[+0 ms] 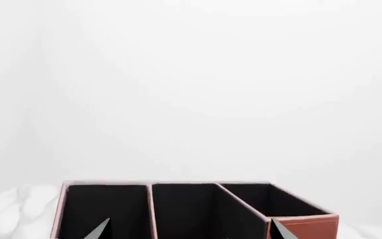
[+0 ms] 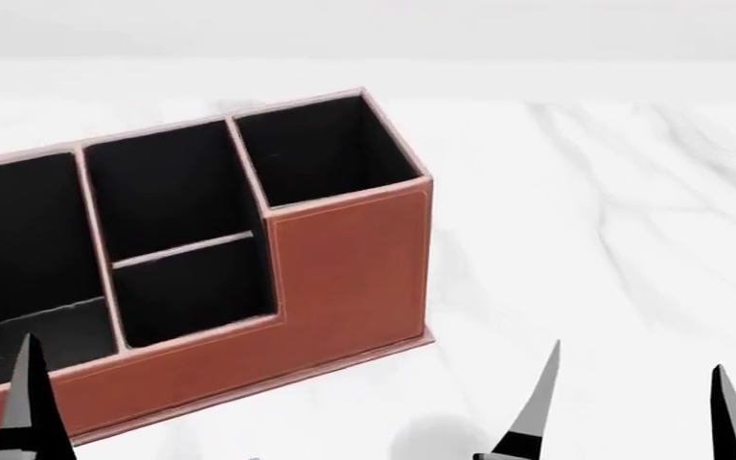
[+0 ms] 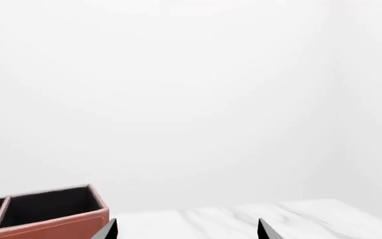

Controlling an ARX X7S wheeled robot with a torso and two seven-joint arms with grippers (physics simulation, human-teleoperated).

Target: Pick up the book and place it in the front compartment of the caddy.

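The reddish-brown caddy [image 2: 342,278] stands at the left of the head view, its tall end cell [image 2: 323,144] to the right. A low cross divider [image 2: 183,248] splits the middle pair. The near cell, the front compartment [image 2: 195,292], shows only black lining. In the left-end cell only the dark lining and floor show. My left gripper [image 1: 191,233] is open over the caddy [image 1: 304,226] with nothing between its fingers; one fingertip [image 2: 23,402] shows in the head view. My right gripper [image 2: 636,412] [image 3: 187,231] is open and empty, right of the caddy [image 3: 51,221].
The caddy rests on a white marble tabletop [image 2: 598,240] that stretches to the right and behind it. A pale wall fills the background in both wrist views.
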